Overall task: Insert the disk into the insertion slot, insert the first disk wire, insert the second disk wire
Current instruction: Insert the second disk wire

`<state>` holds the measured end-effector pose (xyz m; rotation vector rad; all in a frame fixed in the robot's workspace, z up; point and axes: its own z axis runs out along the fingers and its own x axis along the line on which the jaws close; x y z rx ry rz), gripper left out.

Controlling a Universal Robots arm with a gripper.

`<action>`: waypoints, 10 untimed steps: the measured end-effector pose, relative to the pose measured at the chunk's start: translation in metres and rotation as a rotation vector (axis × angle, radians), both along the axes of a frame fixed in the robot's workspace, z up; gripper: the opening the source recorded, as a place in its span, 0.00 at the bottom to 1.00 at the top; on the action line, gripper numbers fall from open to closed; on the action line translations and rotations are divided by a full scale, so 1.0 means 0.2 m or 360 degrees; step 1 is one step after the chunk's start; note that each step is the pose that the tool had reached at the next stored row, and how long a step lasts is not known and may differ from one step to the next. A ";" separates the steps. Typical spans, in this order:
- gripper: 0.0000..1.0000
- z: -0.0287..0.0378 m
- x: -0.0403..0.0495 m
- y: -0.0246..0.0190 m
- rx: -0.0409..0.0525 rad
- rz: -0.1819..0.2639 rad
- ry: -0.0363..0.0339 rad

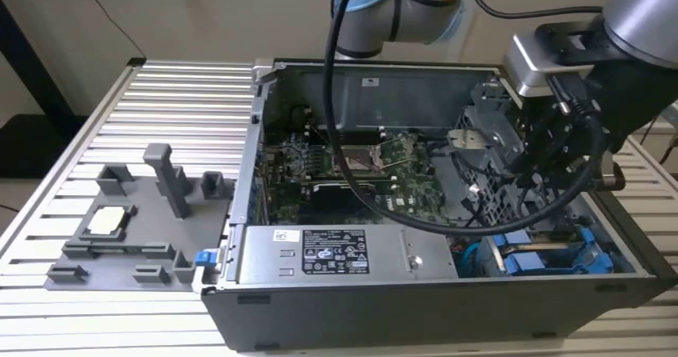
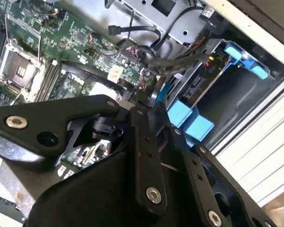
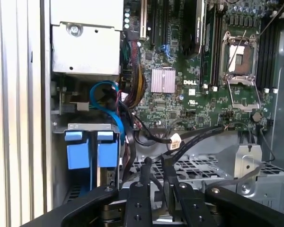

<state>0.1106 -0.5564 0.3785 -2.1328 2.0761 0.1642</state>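
Observation:
The disk (image 1: 551, 258) sits in its slot in the corner of the open computer case (image 1: 424, 309) nearest the exterior view's right. Its blue carrier tabs (image 3: 92, 151) stick up from the bay, and they also appear in the second wrist view as blue carrier tabs (image 2: 189, 118). My gripper (image 1: 541, 163) hangs inside the case above the drive cage, just short of the disk. In the first wrist view the gripper (image 3: 156, 168) has its fingers part open near a black disk wire (image 3: 173, 142) with a white tag. That wire (image 2: 114, 73) lies below the gripper (image 2: 132, 99).
A silver power-supply box (image 1: 339, 254) lies along the case's near wall. The green motherboard (image 1: 360, 166) with its bare processor socket (image 3: 239, 54) fills the floor. Loose black and blue cables (image 3: 113, 109) cross near the bay. A grey fixture plate (image 1: 127, 222) stands on the slatted table (image 1: 180, 95).

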 end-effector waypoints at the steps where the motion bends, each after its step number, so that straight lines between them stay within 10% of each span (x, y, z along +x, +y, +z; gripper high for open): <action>1: 0.27 -0.006 -0.006 0.009 0.0000 0.0002 -0.0006; 10: 0.27 -0.045 -0.036 0.045 0.0000 0.0029 -0.0041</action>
